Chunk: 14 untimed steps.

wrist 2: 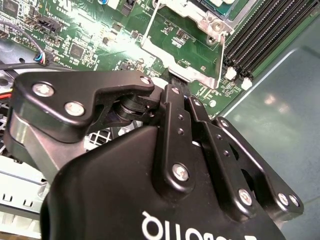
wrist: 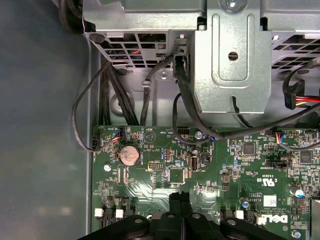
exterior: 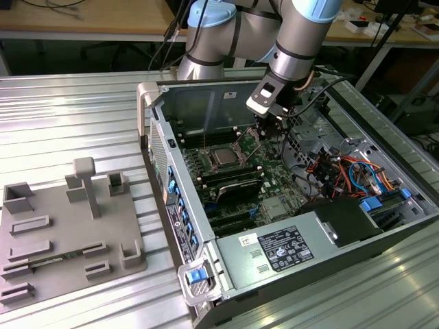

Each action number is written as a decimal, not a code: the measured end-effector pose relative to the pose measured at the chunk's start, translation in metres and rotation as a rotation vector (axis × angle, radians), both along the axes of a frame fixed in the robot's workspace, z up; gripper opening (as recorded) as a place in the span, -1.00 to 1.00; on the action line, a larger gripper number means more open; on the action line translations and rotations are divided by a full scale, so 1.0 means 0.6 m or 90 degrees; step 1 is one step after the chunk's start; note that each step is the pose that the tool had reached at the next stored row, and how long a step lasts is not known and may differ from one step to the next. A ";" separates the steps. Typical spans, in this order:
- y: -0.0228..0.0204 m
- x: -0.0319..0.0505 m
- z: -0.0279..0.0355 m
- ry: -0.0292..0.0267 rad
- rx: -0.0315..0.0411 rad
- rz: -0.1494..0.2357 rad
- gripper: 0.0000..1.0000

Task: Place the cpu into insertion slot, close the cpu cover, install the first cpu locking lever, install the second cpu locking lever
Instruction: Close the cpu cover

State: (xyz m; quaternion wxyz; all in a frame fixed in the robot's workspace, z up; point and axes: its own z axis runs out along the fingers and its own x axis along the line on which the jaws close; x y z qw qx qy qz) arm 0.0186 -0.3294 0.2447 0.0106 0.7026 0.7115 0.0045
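In the exterior view the cpu (exterior: 223,157), a small square with a silver-grey top, lies in the insertion slot (exterior: 211,164) on the green board inside the open computer case. The shiny cpu cover (wrist 2: 197,16) stands open, swung up off the socket, and the two thin wire locking levers (wrist 2: 222,50) (wrist 2: 151,25) are not closed. My gripper (exterior: 263,137) hangs over the board just to the exterior view's right of the socket. Its black fingertips (wrist: 180,199) are pressed together with nothing seen between them. In the second wrist view my gripper (wrist 2: 175,82) ends close to the silver bracket's edge.
Long black memory slots (exterior: 233,185) lie beside the socket. Coloured cables (exterior: 336,171) and a metal drive cage (wrist: 230,55) crowd the case's far side. A power supply (exterior: 288,247) fills the near corner. A grey fixture tray (exterior: 62,226) rests on the ribbed table outside the case.
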 end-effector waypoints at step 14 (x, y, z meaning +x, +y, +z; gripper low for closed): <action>0.0000 -0.004 0.000 0.0000 0.0000 0.000 -0.79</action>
